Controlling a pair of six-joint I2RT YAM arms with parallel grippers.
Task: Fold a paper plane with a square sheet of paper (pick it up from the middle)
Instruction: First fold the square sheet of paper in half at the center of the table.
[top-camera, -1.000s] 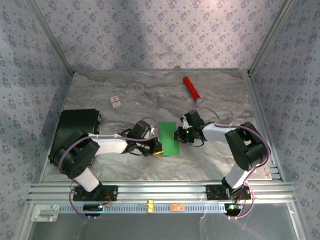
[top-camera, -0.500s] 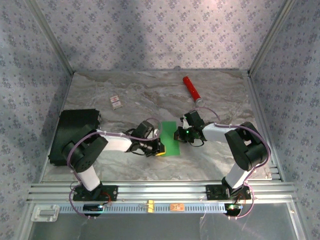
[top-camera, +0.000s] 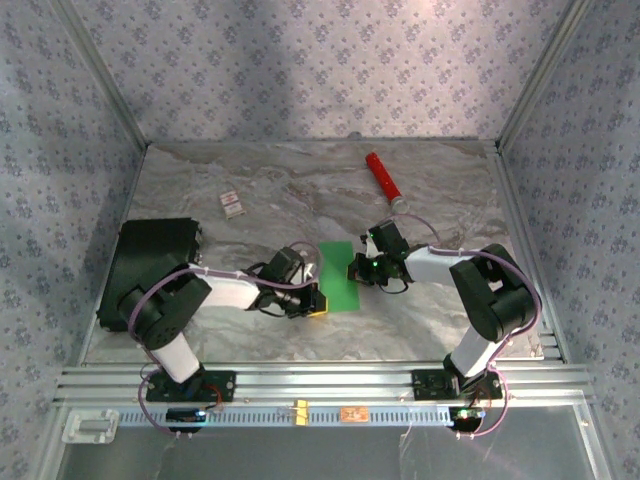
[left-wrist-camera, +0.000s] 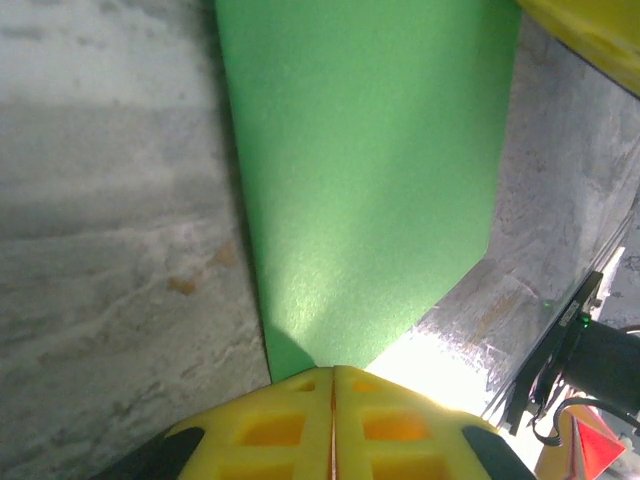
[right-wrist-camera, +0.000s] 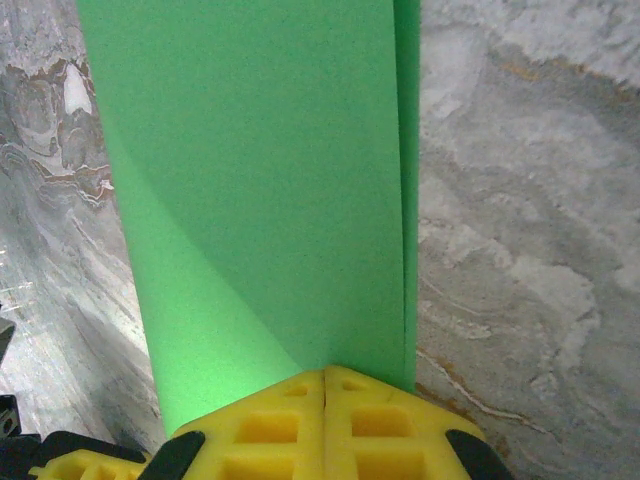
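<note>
Two sheet edges pinched: left hand, right hand; roomy table.

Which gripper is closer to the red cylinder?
Right. The right gripper is at the right edge of the green paper, this side of the red cylinder; the left gripper is farther, at its near left corner.

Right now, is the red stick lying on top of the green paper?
No, the red stick lies near the back of the table, well apart from the green paper.
</note>
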